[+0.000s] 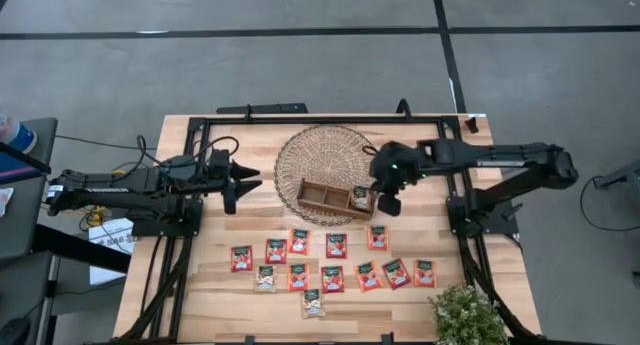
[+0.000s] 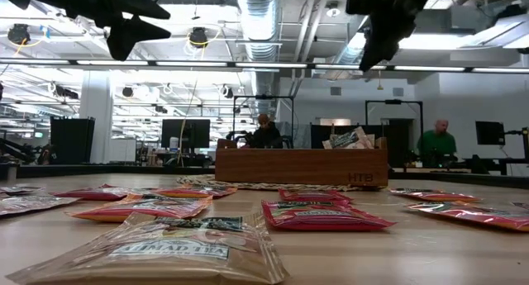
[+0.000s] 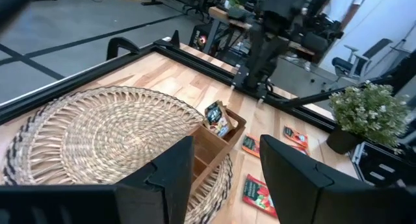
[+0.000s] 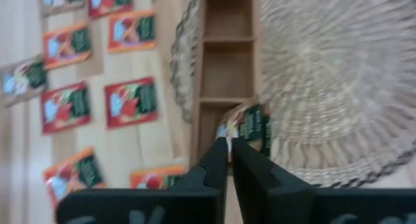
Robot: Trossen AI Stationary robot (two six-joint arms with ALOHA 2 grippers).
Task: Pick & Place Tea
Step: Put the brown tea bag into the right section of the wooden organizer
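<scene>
From above, the right gripper point(image 1: 386, 202) hangs just beside the wooden tray point(image 1: 322, 198) on a round woven mat point(image 1: 312, 150), over a tea sachet point(image 1: 359, 196) standing in the tray's end compartment. More sachets point(image 1: 336, 245) lie in rows on the table point(image 1: 210, 285). The left gripper point(image 1: 243, 182) waits beyond the mat, fingers apart.

At table level, the sachet point(image 2: 351, 139) pokes from the tray, gripper point(image 2: 369, 54) above it.

The right wrist shows fingers point(image 4: 213, 160) nearly together, holding nothing, just beside the sachet point(image 4: 250, 128).
</scene>
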